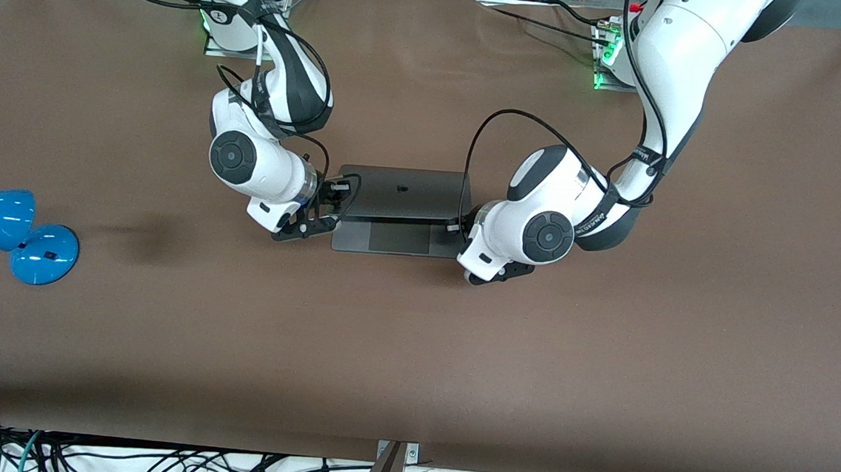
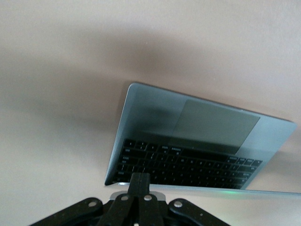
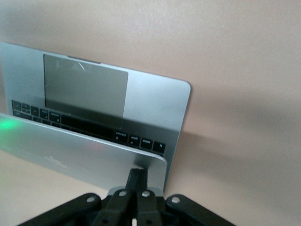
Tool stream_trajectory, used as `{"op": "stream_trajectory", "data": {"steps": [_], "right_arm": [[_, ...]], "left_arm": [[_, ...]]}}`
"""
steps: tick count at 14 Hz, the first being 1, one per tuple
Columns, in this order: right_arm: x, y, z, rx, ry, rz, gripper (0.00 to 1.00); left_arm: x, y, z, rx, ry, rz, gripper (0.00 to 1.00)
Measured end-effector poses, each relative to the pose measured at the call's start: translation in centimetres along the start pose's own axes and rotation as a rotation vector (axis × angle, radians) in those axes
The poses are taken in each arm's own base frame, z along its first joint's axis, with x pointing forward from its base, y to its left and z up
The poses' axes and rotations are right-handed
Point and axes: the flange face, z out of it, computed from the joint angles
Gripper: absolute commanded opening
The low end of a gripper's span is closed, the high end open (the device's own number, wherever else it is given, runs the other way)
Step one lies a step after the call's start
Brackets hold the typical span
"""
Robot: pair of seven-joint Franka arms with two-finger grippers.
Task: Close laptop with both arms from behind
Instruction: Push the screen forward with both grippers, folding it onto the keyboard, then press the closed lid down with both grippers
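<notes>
Space-grey metal, mid-table: the laptop [image 1: 400,209], lid tipped well forward over the keyboard, only the trackpad strip of the base showing nearer the front camera. Rigid shell, stiff hinge by the look of it, smooth and likely slippery under metal fingers, with glass inside the lid, so a thing to push gently, not to pinch. Best contact judged to be the lid's upper corners, pressed evenly from the hinge side so nothing twists.

At the corner toward the right arm's end, the right gripper [image 1: 322,211], fingers [image 3: 137,181] pressed together with nothing between them, tips against the lid's edge. At the corner toward the left arm's end, the left gripper [image 1: 465,228], likewise pinched closed and empty, tips [image 2: 139,186] at the lid's rim.

From the front view: the apple logo on the lid's back and both arms flanking. From the right wrist view: lid back, trackpad, a few keys. From the left wrist view alone: the full rows of black keys under the lid. Off by the right arm's end, a blue desk lamp [image 1: 13,233], well apart.
</notes>
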Motion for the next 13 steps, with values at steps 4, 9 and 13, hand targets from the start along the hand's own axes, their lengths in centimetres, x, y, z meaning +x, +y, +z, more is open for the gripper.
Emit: {"op": "stream_trajectory", "data": {"steps": [4,9,13], "right_arm": [[0.9,0.5,1.9,-0.002,0.037,-0.056,0.0],[2.1,1.9,3.9,-0.008,0.057,-0.092,0.0],[2.7,2.1,5.1,-0.009,0.066,-0.093,0.0]], "left_arm": [[1.3,-0.1,1.2,-0.01,0.023,-0.005,0.0],[1.5,-1.0,6.3,0.072,-0.047,-0.007,0.0],[2.1,-1.3,7.2,0.079,-0.035,-0.008,0.0]]}}
